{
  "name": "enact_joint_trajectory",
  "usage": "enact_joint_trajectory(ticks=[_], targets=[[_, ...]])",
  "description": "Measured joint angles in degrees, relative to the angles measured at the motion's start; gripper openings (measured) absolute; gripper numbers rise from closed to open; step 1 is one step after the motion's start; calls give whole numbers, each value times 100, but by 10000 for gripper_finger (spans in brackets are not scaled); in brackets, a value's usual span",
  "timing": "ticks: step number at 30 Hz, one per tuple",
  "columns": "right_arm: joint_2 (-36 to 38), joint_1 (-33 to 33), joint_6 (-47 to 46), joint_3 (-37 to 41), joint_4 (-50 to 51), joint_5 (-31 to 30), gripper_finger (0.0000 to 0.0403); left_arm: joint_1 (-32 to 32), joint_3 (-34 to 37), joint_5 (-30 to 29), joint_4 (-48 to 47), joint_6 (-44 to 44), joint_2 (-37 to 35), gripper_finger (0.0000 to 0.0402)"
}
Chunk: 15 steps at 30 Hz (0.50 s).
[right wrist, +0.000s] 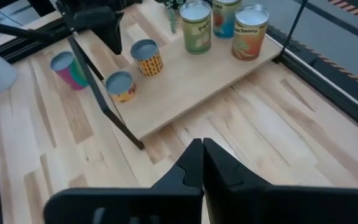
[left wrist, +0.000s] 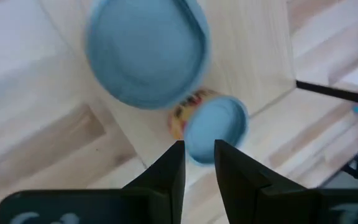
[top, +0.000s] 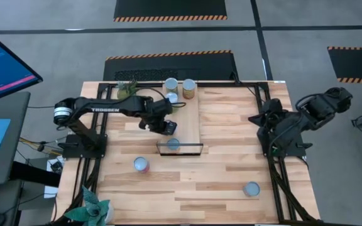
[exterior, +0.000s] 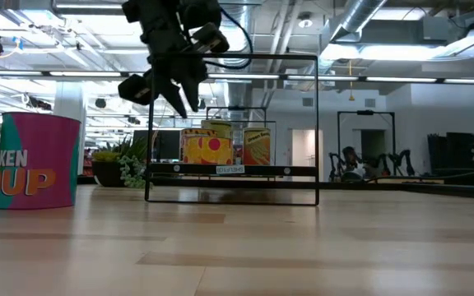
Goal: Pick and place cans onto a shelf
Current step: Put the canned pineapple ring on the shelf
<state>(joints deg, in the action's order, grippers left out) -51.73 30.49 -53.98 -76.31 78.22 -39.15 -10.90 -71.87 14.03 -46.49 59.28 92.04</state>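
Observation:
The shelf (top: 190, 119) is a long light-wood board with a black frame (top: 180, 149) at its near end. Three cans (right wrist: 225, 22) stand at its far end. Two smaller cans (right wrist: 146, 56) (right wrist: 120, 86) stand near the frame. My left gripper (left wrist: 199, 158) hovers above these two, fingers pointing down with a narrow gap, empty; it also shows in the high view (top: 164, 125). A pink and teal can (top: 141, 164) and another can (top: 251, 188) stand on the table. My right gripper (right wrist: 202, 152) is shut and empty at the table's right side.
A green plant (top: 126, 89) stands by the shelf's far left corner, and another (top: 93, 210) at the table's near left corner. Black rails (top: 275, 182) run along the table's sides. Bare wood lies between the shelf and my right arm (top: 281, 129).

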Motion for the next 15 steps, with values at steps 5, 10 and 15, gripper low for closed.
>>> enact_joint_trajectory(ticks=[5, 10, 15], targets=[[96, -1, 42, 0, 164, -2, 18, 76, -7, 175, -175, 484, 5, 73], [90, -3, 49, 0, 364, -166, 15, 175, -9, -136, -323, 608, 73, 73], [86, -1, 51, 0, 411, -169, 19, 209, -14, -183, -96, 654, 189, 73]])
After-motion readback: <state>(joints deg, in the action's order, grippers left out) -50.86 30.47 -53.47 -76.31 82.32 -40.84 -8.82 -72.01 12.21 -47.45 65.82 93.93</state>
